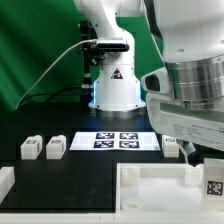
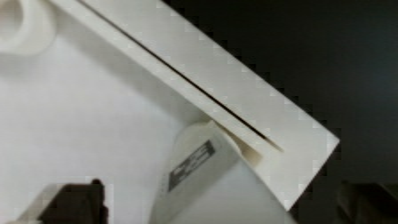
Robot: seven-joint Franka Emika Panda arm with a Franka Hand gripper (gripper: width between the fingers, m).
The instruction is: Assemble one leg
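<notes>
White leg [image 2: 199, 160]: stands on the panel, tucked against its raised wall close to a corner, tag facing the wrist camera. In the exterior view that is near the tabletop's front edge, towards the exterior view's right.
Panel [image 1: 150, 180]: large white tray shape along the tabletop's front edge. Its wall [image 2: 214, 85] runs slantwise across the wrist view and crowds one side of the leg.
Fingers [image 2: 71, 203]: spread wide, one dark tip on either side of the wrist view, with nothing held. The leg sits inside the gap.
Step in hand: by my reading, lining up to grasp this leg.
Doing it well: centre the gap over the leg's body, and turn the wrist so neither tip comes down on the wall. Descend only once both tips have free room, then close on the two flat sides, not across the rounded end.
Risk: a tip catching the wall could shove the panel or tip the leg over.
Spare legs [image 1: 43, 148]: two lie together near the tabletop's edge at the exterior view's left, well apart from the work.
Marker board [image 1: 115, 140]: flat at mid-tabletop, clear of the fingers.
</notes>
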